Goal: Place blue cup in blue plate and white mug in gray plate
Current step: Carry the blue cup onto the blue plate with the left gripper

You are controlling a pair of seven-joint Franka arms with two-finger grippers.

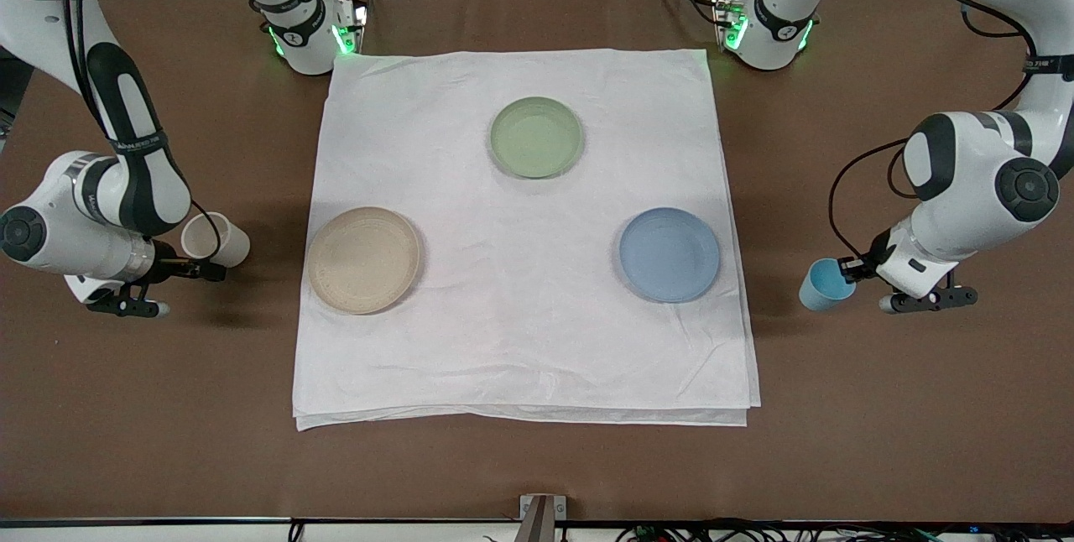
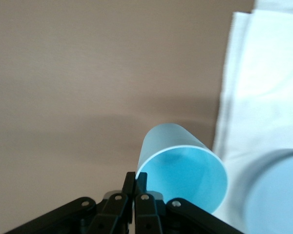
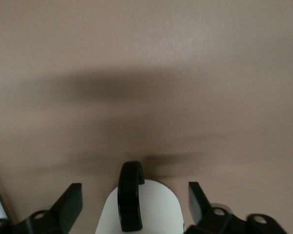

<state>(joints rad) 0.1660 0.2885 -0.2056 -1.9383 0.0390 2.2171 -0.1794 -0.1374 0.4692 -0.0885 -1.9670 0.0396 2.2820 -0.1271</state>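
I see the left gripper (image 1: 847, 267) pinching the rim of the blue cup (image 1: 825, 284), which hangs tilted over bare table (image 1: 881, 408) off the cloth's (image 1: 520, 315) edge at the left arm's end; its fingers (image 2: 135, 187) are pressed tight on the rim. The right gripper (image 1: 201, 267) has its jaws spread beside the mug (image 1: 216, 239), over table at the right arm's end. The blue plate (image 1: 669, 254), gray plate (image 1: 363, 259) and green plate (image 1: 536, 138) lie on the cloth.
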